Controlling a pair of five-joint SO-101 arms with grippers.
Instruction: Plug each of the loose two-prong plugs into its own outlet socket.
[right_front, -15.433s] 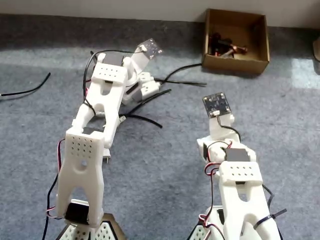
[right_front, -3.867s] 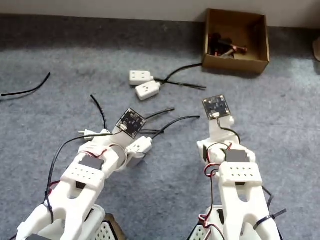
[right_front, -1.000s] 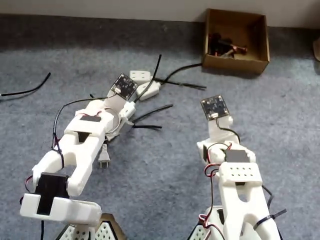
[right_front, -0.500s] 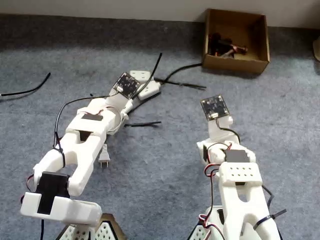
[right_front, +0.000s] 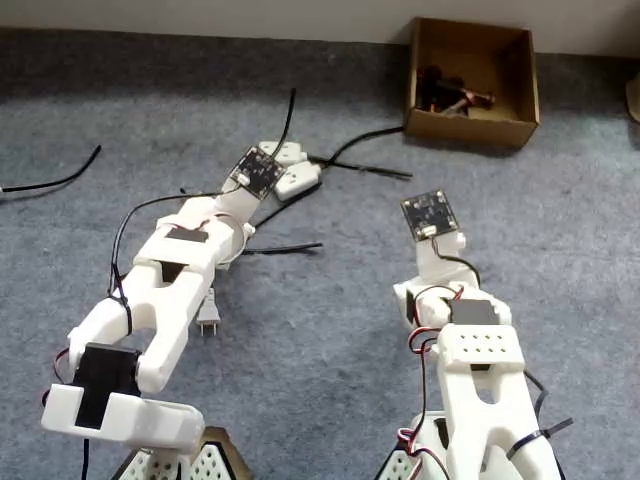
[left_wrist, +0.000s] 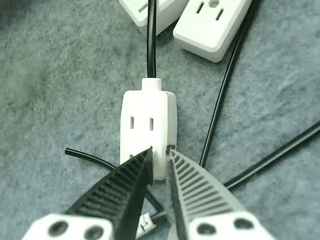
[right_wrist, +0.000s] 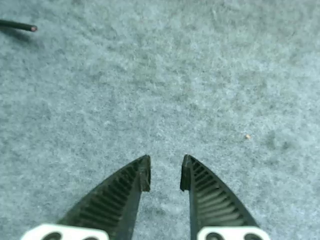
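Observation:
My left gripper (left_wrist: 158, 149) is shut on the near end of a white socket block (left_wrist: 148, 122). The block lies on the grey carpet with two slots facing up, and its black cord (left_wrist: 151, 40) runs away from me. Just beyond it lie two more white outlet sockets (left_wrist: 212, 22), seen in the high view side by side (right_front: 298, 180) past the left arm's wrist (right_front: 255, 172). A loose two-prong plug (right_front: 208, 318) lies on the carpet beside the left forearm. My right gripper (right_wrist: 165, 175) hangs open over bare carpet with nothing between its fingers.
A cardboard box (right_front: 470, 80) with small parts stands at the back right. Black cords (right_front: 285, 247) trail across the carpet between the arms and toward the box. Another cord (right_front: 50, 182) lies at the far left. The carpet in front of the right arm (right_front: 480, 350) is bare.
The left arm has drawn back a little from the two outlets with the socket block in its grip, and the block's cord has swung left. The right arm has kept still.

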